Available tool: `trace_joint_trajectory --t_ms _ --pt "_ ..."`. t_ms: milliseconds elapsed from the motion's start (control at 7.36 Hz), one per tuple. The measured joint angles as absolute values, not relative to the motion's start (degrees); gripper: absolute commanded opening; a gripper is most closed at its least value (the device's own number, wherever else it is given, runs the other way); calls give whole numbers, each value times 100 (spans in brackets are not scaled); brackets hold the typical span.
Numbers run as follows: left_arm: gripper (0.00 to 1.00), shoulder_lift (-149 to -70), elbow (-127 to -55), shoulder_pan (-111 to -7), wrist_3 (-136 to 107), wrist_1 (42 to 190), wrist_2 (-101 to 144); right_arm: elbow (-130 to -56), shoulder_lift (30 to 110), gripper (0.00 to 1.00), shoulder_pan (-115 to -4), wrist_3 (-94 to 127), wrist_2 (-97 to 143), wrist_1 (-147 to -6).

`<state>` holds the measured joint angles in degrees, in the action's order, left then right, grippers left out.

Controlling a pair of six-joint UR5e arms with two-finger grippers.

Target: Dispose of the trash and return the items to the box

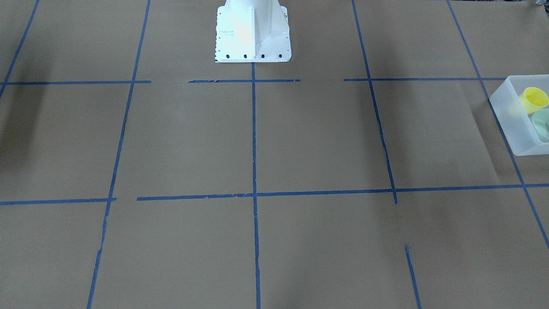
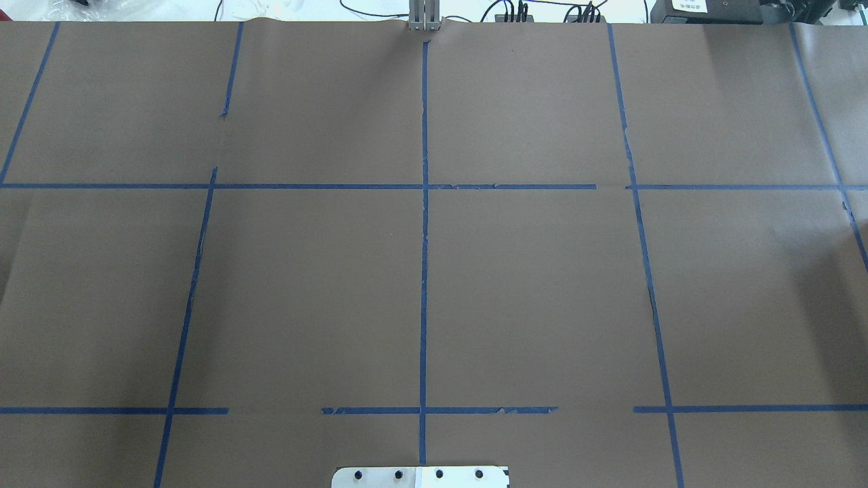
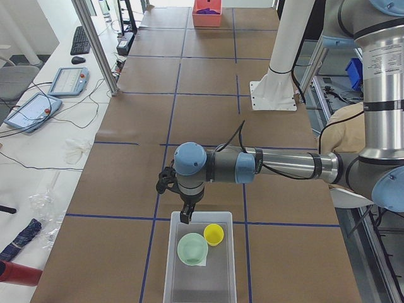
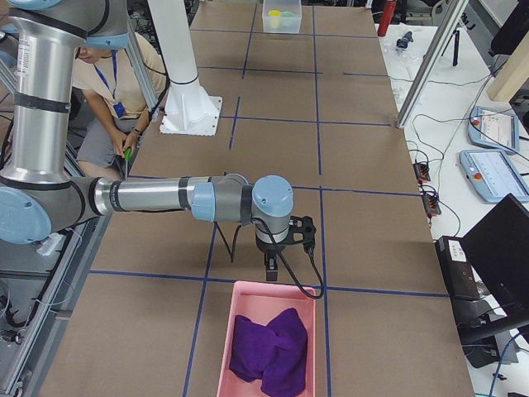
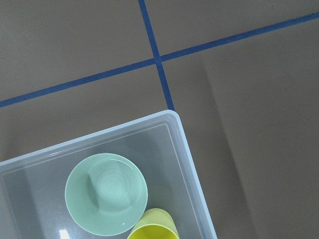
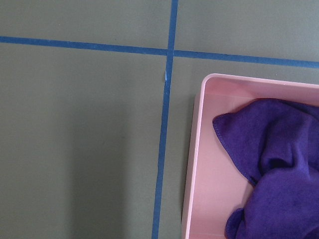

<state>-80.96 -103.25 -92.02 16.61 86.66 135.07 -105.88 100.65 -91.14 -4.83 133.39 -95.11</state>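
**Items in the box, cloth in the bin; finger states unclear**

The box (image 3: 172,268) stands at my left end of the table. Inside it the mint-green bowl (image 3: 192,249) sits upright on the floor; the yellow cup (image 3: 213,234) is just beside the bowl, nearer the box's inner end wall. The cup appears to stand upright, though the frosted wall blurs this.

My left gripper (image 3: 184,219) hangs high above the box, touching neither item. I judge this a stand-off position, since nothing of the task lies outside the box for it to fetch. Only a side camera shows its fingers, so I cannot tell whether they are parted or closed.

My right gripper (image 4: 271,273) hangs well apart from the box, at the opposite end of the table, over the near rim of a pink bin (image 4: 225,331) holding a purple cloth (image 4: 269,347). I cannot tell its finger state either.

From how things lie, I judge both the disposal and the return complete.
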Motion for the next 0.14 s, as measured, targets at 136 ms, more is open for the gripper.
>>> trace_joint_trajectory --t_ms 136 --pt "100 -8097 -10322 -9202 1661 8666 13503 -10587 10068 100 -9114 -483 13345 -9471"
